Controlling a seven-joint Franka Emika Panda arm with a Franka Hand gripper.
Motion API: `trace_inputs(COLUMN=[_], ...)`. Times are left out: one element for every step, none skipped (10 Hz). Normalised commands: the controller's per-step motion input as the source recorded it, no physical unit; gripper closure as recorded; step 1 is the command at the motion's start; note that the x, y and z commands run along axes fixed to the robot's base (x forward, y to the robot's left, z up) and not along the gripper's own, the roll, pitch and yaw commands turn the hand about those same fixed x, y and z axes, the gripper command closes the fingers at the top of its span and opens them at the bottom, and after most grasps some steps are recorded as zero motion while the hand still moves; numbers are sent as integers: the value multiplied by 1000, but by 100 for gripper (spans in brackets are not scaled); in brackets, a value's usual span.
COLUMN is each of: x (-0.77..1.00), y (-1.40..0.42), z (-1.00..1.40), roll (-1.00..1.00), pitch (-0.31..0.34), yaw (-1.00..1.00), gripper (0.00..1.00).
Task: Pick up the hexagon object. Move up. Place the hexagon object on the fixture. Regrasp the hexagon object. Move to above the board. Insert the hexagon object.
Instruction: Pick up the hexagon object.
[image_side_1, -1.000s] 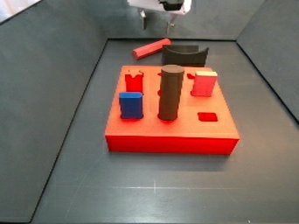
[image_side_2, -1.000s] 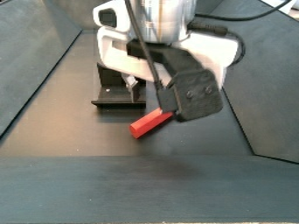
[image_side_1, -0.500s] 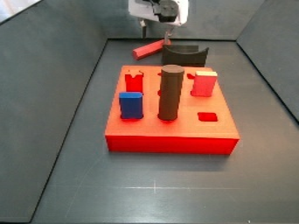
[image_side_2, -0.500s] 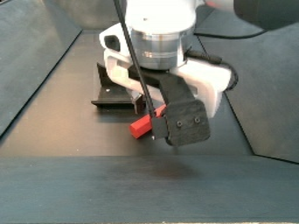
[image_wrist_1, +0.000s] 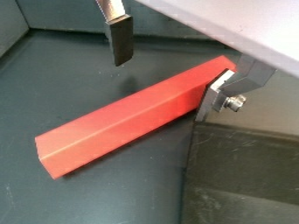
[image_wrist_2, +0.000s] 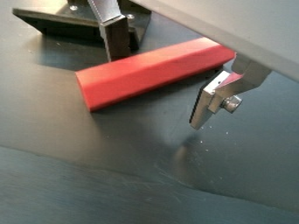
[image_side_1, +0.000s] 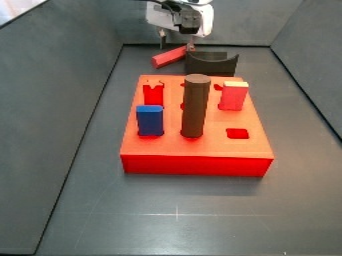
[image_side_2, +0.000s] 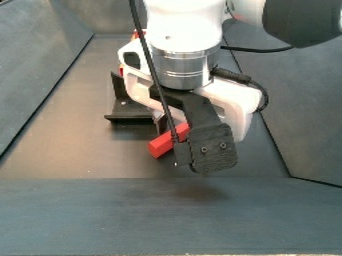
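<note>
Now the gripper (image_wrist_1: 170, 70) hangs low over the dark floor behind the board (image_side_1: 197, 130). Its flat silver fingers (image_wrist_1: 118, 37) are spread apart, one on each side of the hexagon object (image_wrist_1: 135, 114), not squeezing it. That long, smooth red bar lies flat on the floor near the black fixture (image_wrist_2: 82, 24), as both wrist views show.

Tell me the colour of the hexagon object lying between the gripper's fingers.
The hexagon object is bright red, clearest in a wrist view, with the gripper straddling it.
</note>
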Motion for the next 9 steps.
trace_inputs(x=[-286, -366, -383, -351, -251, -60, -54, 0, -40], y=[0, 0, 0, -17, -89, -54, 0, 0, 0], z=[-26, 0, 0, 0, -106, -274, -209, -97, -14], roll=[-81, -70, -74, -93, -46, -17, -27, -59, -14], pitch=[-69, -133, -144, -169, -156, -126, -131, -107, -91], yaw=[-97, -57, -46, -23, 0, 0, 0, 0, 0], gripper=[0, 0, 0, 0, 0, 0, 0, 0, 0])
